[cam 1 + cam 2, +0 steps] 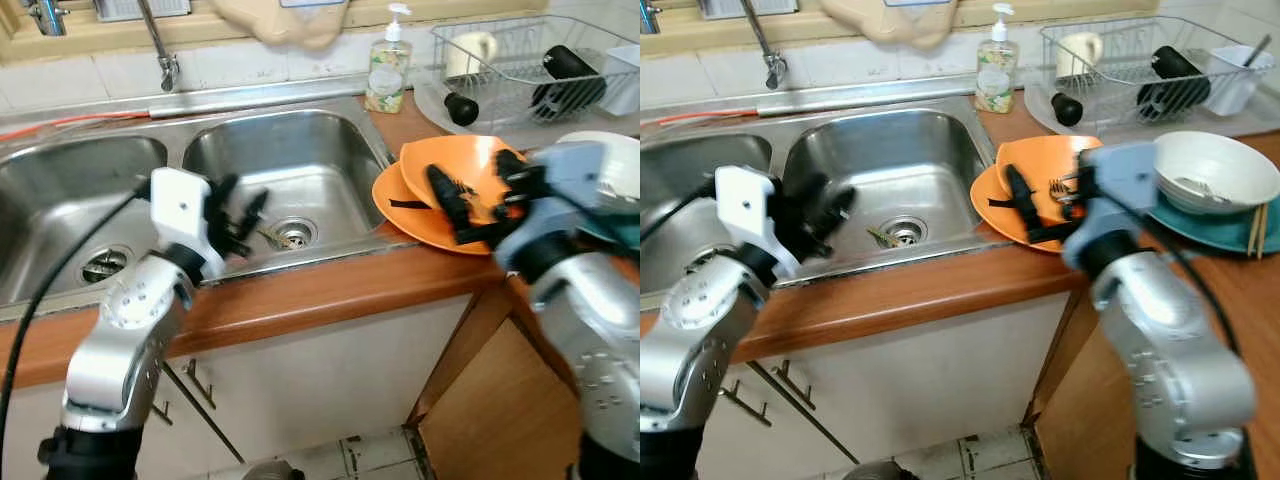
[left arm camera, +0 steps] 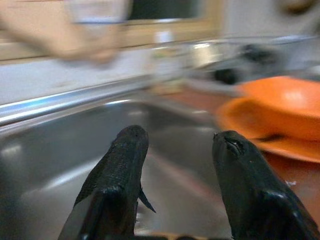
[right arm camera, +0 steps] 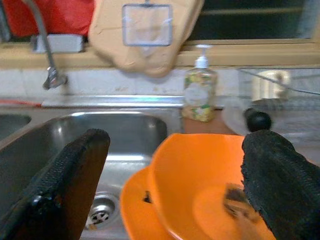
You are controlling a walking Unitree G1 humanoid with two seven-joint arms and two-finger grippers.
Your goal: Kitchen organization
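An orange bowl (image 1: 463, 160) sits on an orange plate (image 1: 398, 212) on the wooden counter, just right of the steel double sink (image 1: 320, 150). A fork (image 1: 1061, 187) lies in the bowl. My right gripper (image 1: 480, 195) hovers open over the bowl, one finger on each side, holding nothing; the right wrist view looks level across the bowl (image 3: 200, 165) between the spread fingers. My left gripper (image 1: 236, 216) is open above the front edge of the right basin, empty, and its fingers (image 2: 122, 165) point across the basin toward the orange dishes.
A soap dispenser (image 1: 387, 70) stands behind the sink. A dish rack (image 1: 1120, 60) with a mug and dark items is at the back right. A white bowl (image 1: 1210, 165) rests on a teal plate (image 1: 1200, 228) with chopsticks (image 1: 1255, 232). The cupboard doors below are shut.
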